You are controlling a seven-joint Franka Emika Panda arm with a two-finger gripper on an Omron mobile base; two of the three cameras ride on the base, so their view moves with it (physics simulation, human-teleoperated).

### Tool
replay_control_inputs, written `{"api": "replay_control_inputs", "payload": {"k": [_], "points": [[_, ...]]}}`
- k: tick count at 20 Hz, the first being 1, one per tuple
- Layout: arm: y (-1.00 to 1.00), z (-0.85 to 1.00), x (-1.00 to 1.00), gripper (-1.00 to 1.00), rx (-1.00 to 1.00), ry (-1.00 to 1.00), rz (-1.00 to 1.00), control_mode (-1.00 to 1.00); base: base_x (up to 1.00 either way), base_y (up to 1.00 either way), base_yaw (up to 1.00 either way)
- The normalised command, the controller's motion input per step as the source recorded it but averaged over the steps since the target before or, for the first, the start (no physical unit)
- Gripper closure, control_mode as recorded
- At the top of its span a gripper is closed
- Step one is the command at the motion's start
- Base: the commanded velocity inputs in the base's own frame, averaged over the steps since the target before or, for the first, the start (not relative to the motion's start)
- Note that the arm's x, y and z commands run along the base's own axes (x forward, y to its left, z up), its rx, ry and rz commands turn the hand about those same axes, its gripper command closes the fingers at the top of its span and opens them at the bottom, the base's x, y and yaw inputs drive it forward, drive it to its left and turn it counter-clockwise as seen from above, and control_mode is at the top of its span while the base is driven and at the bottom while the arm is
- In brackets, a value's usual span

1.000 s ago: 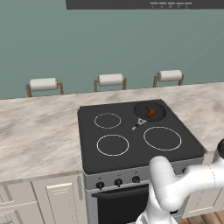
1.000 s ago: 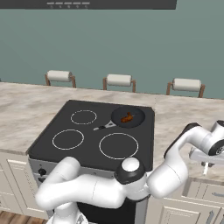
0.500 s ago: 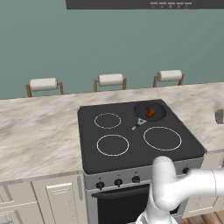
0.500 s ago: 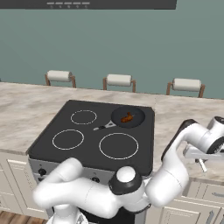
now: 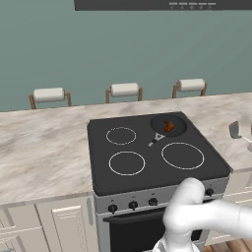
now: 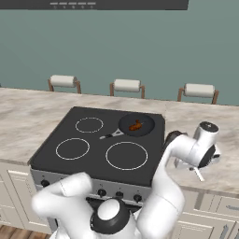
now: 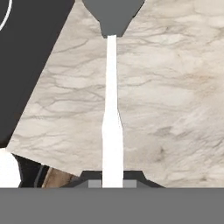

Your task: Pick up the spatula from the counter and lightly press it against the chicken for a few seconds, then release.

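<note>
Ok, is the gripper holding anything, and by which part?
Yes: the gripper is shut on the spatula with white handle and dark grey blade, gripping the wide end of the handle, away from the blade.

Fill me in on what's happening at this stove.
The robot arm's gripper is shut on the white handle of the spatula, over the counter just right of the stove. The chicken sits in the pan on the back right burner, not yet pressed.
</note>
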Motion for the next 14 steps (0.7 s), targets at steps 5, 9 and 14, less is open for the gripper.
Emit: {"api": "replay_control_inputs", "payload": {"k": [5, 9, 14], "points": [[0.58, 0.33, -0.21, 1.0, -0.14, -0.1, 0.07, -1.0, 0.0, 0.0, 0.0], [0.19, 0.48, -0.16, 1.0, -0.12, -0.08, 0.13, -1.0, 0.0, 0.0, 0.0], [0.17, 0.51, 0.0, 1.0, -0.09, 0.0, 0.18, -1.0, 0.0, 0.0, 0.0]]}}
